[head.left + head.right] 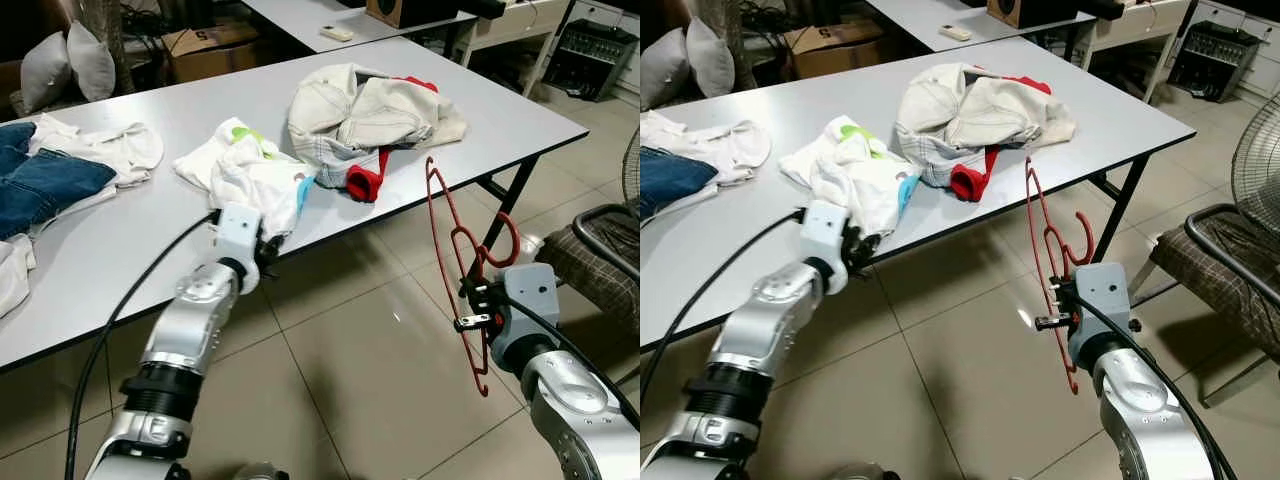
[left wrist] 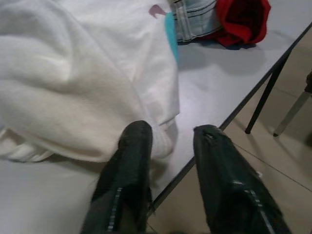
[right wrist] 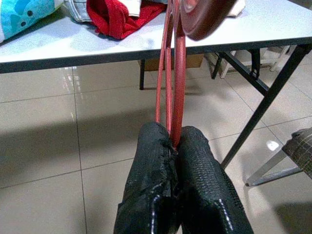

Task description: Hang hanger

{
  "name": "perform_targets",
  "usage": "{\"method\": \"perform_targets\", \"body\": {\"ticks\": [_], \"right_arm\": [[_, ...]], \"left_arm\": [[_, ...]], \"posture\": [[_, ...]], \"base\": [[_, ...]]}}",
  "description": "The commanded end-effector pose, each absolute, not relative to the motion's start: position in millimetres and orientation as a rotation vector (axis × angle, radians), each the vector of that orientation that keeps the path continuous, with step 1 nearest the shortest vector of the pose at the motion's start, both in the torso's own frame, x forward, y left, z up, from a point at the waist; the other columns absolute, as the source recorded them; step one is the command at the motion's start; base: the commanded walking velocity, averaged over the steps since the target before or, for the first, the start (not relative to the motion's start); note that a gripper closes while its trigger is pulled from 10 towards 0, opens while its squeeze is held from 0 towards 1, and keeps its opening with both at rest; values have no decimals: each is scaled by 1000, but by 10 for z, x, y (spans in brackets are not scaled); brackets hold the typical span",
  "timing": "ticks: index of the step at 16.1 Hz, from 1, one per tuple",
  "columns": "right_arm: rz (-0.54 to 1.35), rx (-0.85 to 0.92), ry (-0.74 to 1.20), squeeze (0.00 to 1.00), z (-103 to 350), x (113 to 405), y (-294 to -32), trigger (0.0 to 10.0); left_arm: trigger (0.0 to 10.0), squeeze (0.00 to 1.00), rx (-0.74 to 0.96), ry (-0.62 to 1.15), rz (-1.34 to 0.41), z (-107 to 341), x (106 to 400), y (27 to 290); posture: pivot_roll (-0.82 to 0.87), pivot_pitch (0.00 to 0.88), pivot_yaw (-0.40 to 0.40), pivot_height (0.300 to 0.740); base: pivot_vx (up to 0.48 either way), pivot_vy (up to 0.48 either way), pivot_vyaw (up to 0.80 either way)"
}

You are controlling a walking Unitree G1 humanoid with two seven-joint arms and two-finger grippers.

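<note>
A red plastic hanger (image 1: pixel 455 255) stands upright in the air off the table's front right corner, with my right gripper (image 3: pixel 174 141) shut on its thin bars (image 3: pixel 173 83). My left gripper (image 2: pixel 170 139) is open at the table's front edge, its fingers (image 2: pixel 131 146) straddling the hem of a white garment (image 1: pixel 245 170) with green and teal print. One finger is in front of the cloth, the other hangs past the edge.
The grey table (image 1: pixel 120 240) also holds a cream and red jacket (image 1: pixel 365 115), jeans (image 1: pixel 40 185) and more white clothes (image 1: pixel 110 145). A chair (image 1: pixel 600 255) and a fan stand at the right. Tiled floor (image 1: pixel 350 370) lies below.
</note>
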State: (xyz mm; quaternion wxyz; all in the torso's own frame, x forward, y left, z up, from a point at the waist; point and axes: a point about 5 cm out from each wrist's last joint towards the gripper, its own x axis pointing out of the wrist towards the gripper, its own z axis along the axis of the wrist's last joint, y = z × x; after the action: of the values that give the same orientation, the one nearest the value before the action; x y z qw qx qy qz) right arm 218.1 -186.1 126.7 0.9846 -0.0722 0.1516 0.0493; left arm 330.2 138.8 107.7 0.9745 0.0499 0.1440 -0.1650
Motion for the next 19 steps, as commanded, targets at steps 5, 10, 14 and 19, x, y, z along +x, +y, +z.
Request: {"method": "perform_targets", "body": {"ticks": [5,10,14,19], "right_arm": [[105,-152,293,0,1294,2184,-1847,10000],[103,-153,290,0,1299,2192,-1850,10000],[105,-155,288,0,1302,2201,-1846,10000],[104,-154,293,0,1293,2185,-1851,10000]], "left_arm": [[0,0,191,302,-280,1022,3375,1397],[0,0,275,291,-222,990,3438,1481],[0,0,258,286,-257,959,3445,1441],[10000,0,278,204,-281,999,3370,1486]], "posture": [[-41,0,48,740],[-43,0,47,740],[-43,0,46,740],[-37,0,47,740]], "base": [[0,0,0],[0,0,0],[0,0,0],[0,0,0]]}}
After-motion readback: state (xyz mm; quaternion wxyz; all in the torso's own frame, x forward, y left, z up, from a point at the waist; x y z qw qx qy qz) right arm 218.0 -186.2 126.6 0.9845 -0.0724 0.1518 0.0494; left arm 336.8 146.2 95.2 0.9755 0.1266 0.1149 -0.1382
